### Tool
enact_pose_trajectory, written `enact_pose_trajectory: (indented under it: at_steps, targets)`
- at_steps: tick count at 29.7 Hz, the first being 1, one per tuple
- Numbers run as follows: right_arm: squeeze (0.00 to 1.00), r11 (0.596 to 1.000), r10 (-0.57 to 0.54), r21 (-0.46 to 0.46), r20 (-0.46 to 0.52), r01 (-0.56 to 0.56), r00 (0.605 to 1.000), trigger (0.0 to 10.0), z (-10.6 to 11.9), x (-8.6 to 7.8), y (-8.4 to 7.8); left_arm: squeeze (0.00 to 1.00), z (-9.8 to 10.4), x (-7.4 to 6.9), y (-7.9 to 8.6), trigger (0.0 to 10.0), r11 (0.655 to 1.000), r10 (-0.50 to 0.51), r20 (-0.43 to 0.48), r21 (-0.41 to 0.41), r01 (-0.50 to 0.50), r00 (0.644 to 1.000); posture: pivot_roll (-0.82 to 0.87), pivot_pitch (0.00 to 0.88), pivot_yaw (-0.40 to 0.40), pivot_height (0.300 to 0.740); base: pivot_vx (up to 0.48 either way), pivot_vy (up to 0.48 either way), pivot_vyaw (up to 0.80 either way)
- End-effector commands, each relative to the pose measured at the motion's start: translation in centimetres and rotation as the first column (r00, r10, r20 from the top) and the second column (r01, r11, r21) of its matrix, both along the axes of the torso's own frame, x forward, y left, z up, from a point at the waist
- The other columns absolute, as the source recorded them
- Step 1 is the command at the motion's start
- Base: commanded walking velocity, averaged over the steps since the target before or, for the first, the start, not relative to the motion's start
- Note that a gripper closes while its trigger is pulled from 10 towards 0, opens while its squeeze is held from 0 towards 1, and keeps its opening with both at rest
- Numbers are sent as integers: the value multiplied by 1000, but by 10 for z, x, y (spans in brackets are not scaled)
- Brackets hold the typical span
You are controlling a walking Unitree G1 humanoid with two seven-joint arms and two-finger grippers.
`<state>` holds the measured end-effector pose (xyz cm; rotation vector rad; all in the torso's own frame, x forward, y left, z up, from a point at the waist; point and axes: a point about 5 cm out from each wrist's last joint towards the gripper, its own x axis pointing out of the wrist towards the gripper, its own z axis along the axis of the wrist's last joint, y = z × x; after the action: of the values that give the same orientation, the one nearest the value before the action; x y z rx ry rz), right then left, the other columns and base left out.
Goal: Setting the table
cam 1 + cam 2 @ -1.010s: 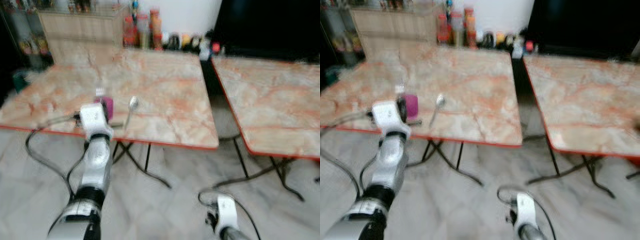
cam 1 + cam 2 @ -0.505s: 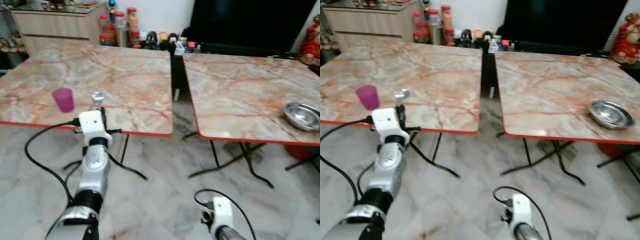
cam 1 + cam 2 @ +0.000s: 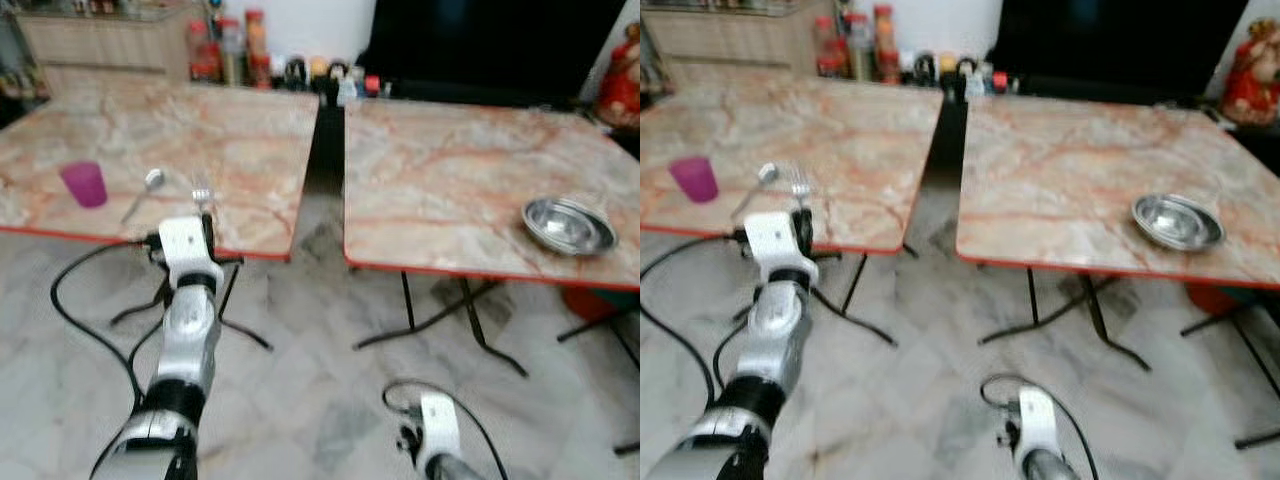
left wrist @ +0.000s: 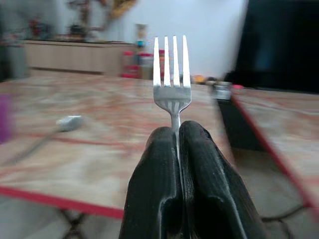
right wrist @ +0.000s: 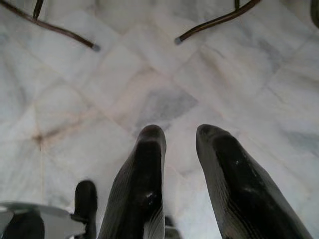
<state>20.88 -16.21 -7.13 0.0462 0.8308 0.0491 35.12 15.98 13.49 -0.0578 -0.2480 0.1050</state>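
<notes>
Right hand [image 5: 182, 149] idle, fingers parted over floor; left hand [image 4: 179, 144] clamped on fork [image 4: 172, 74], about level, tines forward, at left table [image 3: 250, 150] near edge, spoon [image 3: 146, 186] and pink cup [image 3: 84, 184] beyond; steel bowl [image 3: 569, 223] looks empty, right table [image 3: 450, 180] near-right corner.

No legible text, labels, brands, numbers or signs. The jars and bottles [image 3: 243, 45] standing far beyond the left gripper [image 4: 178, 137], at the back edge of the table, are too blurred and too small for their labels to be read. The fork [image 4: 172, 82] clamped in that gripper shows no readable marking.
</notes>
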Motion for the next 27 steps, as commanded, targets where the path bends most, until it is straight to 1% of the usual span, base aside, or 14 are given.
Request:
enact_pose_trajectory:
  at_steps: [1, 2, 3, 8, 10, 14, 15, 17, 27]
  targets:
    - [0, 1000, -16, -22, -14, 16, 1000, 10000, -2, -5, -10, 0, 1, 0, -16, 10000, 998, -62, 14, -13, 62, 998, -9, 0, -46, 740, 0, 0, 0]
    - [0, 1000, -17, -22, -14, 16, 1000, 10000, -2, -5, -10, 0, 1, -1, -17, 10000, 998, -67, 19, -19, 67, 998, -9, 0, -46, 740, 0, 0, 0]
    - [0, 1000, -17, -21, -15, 17, 1000, 10000, -2, -5, -10, 0, 0, 0, -18, 10000, 997, -69, 0, -17, 69, 998, -10, 0, -46, 740, 0, 0, 0]
    - [0, 1000, 0, -30, -15, -1, 1000, 10000, -2, -5, -10, 0, 2, 0, -20, 10000, 996, -79, 7, -29, 80, 997, -11, 0, -46, 740, 0, 0, 0]
    - [0, 999, 9, -34, -12, -10, 1000, 10000, -2, -5, -10, 0, 2, 0, -20, 10000, 996, -82, 8, -26, 82, 997, -11, 0, -45, 740, 322, 0, 0]
    - [0, 999, 10, -32, -8, -10, 1000, 10000, -2, -5, -9, 0, 3, 1, -20, 10000, 996, -86, 10, -25, 87, 996, -11, 0, -42, 740, 341, 0, 597]
    - [0, 1000, -10, -21, -13, 10, 1000, 10000, -3, -6, -9, 0, 3, 1, -19, 10000, 996, -90, 12, -22, 90, 996, -11, 0, -40, 740, 345, 0, 0]
    - [0, 1000, -13, -18, -15, 13, 1000, 10000, -3, -7, -9, 0, 4, 2, -19, 10000, 996, -91, 12, -22, 91, 996, -12, 0, -40, 740, 349, 0, 0]
    - [0, 999, 31, -27, -18, -31, 999, 10000, -4, -8, -5, 0, 1, 0, -23, 10000, 994, -109, 4, -19, 109, 994, -11, 0, -31, 740, 355, 0, 43]
